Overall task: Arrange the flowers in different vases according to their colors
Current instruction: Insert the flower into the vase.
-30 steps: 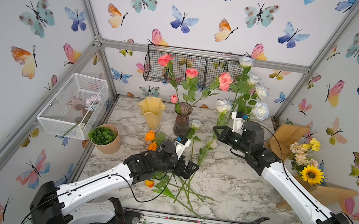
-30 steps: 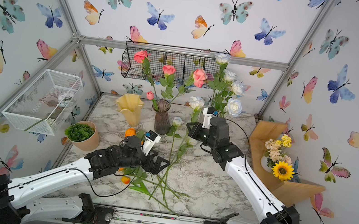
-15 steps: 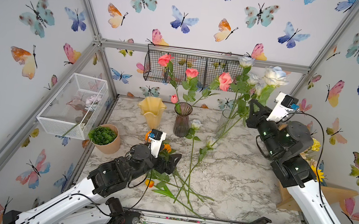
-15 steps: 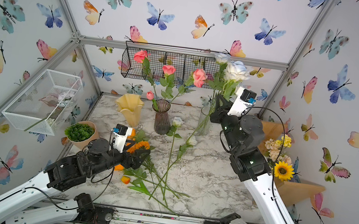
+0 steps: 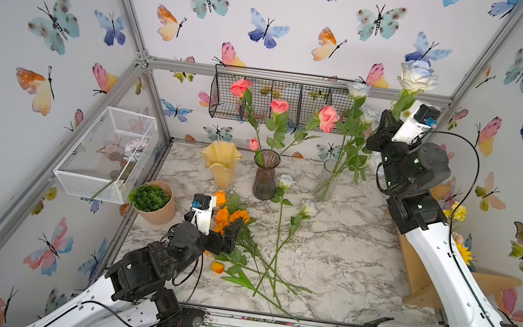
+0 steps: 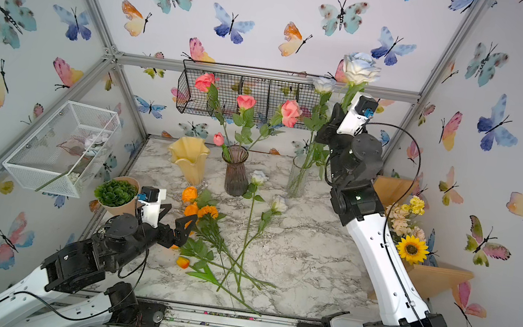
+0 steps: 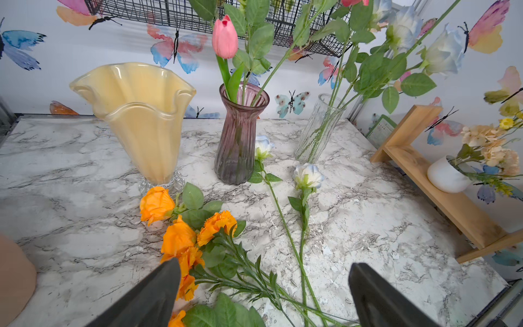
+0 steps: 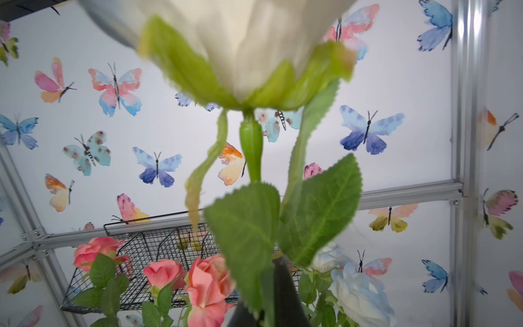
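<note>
Right gripper [image 5: 388,121] clamps white rose [image 5: 416,75] by stem. We hold it high above clear vase [image 5: 327,180], toward table's [image 5: 344,252] back right corner.

Risk: long stem snags roses already inside and tips vase.

Left gripper [image 7: 263,266] spread wide over orange flowers [image 7: 181,235] near left edge. Stems tangled, so we may grab several.

No legible text, brand, number or sign in any view. Sole candidate: green-edged card [image 7: 380,133], seen from left wrist camera, standing at far corner of tabletop [image 7: 353,215] just beside end of wooden shelf [image 7: 441,184]. Faint lines of print on its pale face are too small and blurred to read.
</note>
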